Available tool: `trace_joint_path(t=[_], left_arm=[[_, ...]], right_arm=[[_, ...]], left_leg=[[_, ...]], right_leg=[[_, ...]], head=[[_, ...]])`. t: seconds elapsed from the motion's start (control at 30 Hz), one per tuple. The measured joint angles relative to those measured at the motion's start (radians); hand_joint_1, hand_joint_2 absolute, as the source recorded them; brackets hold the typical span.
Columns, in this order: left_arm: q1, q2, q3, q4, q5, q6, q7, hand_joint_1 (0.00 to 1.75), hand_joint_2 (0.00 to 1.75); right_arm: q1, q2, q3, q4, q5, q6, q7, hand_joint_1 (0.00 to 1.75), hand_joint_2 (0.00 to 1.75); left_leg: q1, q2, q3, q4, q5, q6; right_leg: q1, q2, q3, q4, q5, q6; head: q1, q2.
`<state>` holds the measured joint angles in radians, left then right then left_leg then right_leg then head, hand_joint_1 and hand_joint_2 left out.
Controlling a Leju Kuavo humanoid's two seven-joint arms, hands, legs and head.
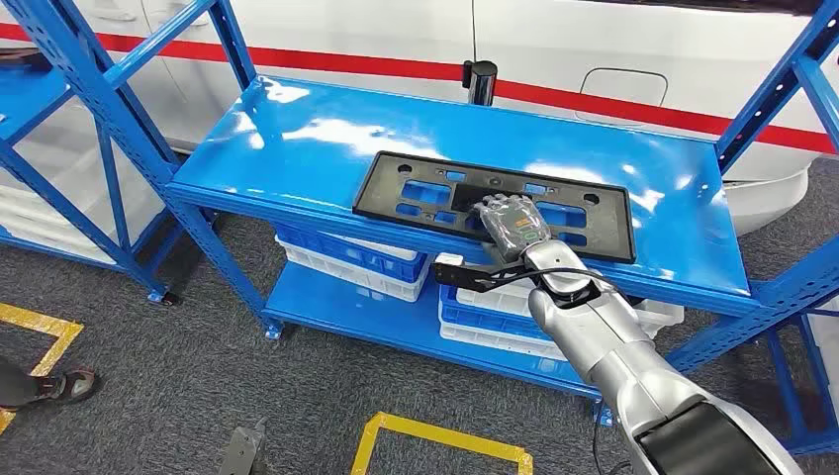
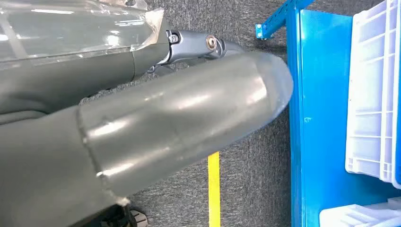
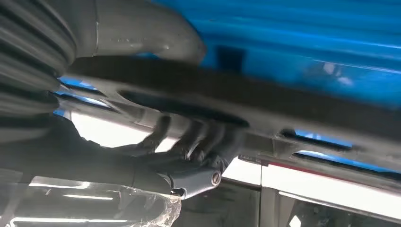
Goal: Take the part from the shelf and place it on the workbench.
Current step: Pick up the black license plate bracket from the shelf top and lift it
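Note:
The part (image 1: 584, 230) is a flat black plastic frame with cut-outs, held tilted up off the top board of the blue shelf (image 1: 287, 139) near its front edge. My right hand (image 1: 510, 223) reaches over that front edge and holds the part's near side. In the right wrist view the hand (image 3: 156, 156) grips the part (image 3: 265, 94), with the thumb (image 3: 142, 28) on one face and the dark fingers (image 3: 189, 142) curled against the other. My left hand (image 2: 189, 118) hangs over the grey floor beside the shelf's lower board; its thick thumb is seen and its fingers are hidden.
White and blue crates (image 1: 366, 259) sit on the lower board (image 2: 321, 142). A black post (image 1: 480, 81) and a white vehicle with a red stripe (image 1: 613, 59) stand behind the shelf. Another blue rack (image 1: 59, 89) is at the left. Yellow tape (image 1: 435, 440) marks the floor; a person's shoe (image 1: 64, 384) is nearby.

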<state>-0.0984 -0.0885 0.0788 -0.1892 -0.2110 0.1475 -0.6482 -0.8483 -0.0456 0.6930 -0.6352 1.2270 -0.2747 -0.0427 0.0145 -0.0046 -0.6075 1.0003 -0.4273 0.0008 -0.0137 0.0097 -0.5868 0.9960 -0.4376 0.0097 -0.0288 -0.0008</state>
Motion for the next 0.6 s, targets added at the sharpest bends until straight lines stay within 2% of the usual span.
trace_joint_path(t=[0.03,0.07,0.1,0.23,0.4,0.6], left_arm=[[0.001,0.0,0.002,0.0,0.0,-0.001,0.002,0.0,1.16],[0.002,-0.001,0.005,0.0,0.0,-0.001,0.004,0.0,1.31],[0.003,-0.002,0.009,0.0,0.001,-0.001,0.008,0.0,1.75],[0.007,-0.006,0.02,0.001,0.001,-0.005,0.017,0.0,1.75],[0.01,-0.008,0.027,0.001,-0.004,-0.01,0.026,0.0,1.75],[0.01,-0.01,0.034,0.001,-0.025,-0.021,0.036,0.0,1.75]], right_arm=[[-0.001,0.0,0.0,0.002,0.001,-0.002,0.0,1.66,1.75],[-0.002,0.0,0.0,0.003,0.001,-0.004,-0.001,1.67,1.75],[-0.005,0.0,0.0,0.005,0.002,-0.006,-0.003,1.68,1.75],[-0.022,0.0,0.0,-0.001,-0.005,0.008,-0.019,1.67,1.75],[-0.03,-0.011,-0.001,-0.048,-0.024,0.025,-0.033,1.64,1.75],[-0.035,-0.09,-0.02,-0.199,-0.079,0.057,-0.038,1.64,1.75]], left_leg=[[0.0,0.0,0.001,-0.002,0.002,0.001],[-0.001,0.0,0.001,-0.003,0.003,0.002],[-0.005,-0.001,0.001,-0.004,0.005,0.005],[-0.02,-0.003,-0.001,-0.004,0.008,0.019],[-0.025,-0.005,-0.006,-0.004,0.011,0.028],[-0.028,-0.008,-0.011,-0.003,0.013,0.036]], right_leg=[[0.003,0.0,-0.001,0.001,-0.002,0.0],[0.005,0.0,-0.001,0.002,-0.002,-0.001],[0.007,0.0,-0.001,0.002,-0.003,0.001],[0.003,-0.001,0.0,-0.003,0.001,0.009],[-0.002,-0.002,0.0,-0.01,0.006,0.019],[-0.006,-0.006,-0.002,-0.012,0.009,0.023]], head=[[0.0,0.0],[0.001,0.0],[0.003,0.0],[0.004,0.0],[0.005,0.0],[0.004,0.0]])
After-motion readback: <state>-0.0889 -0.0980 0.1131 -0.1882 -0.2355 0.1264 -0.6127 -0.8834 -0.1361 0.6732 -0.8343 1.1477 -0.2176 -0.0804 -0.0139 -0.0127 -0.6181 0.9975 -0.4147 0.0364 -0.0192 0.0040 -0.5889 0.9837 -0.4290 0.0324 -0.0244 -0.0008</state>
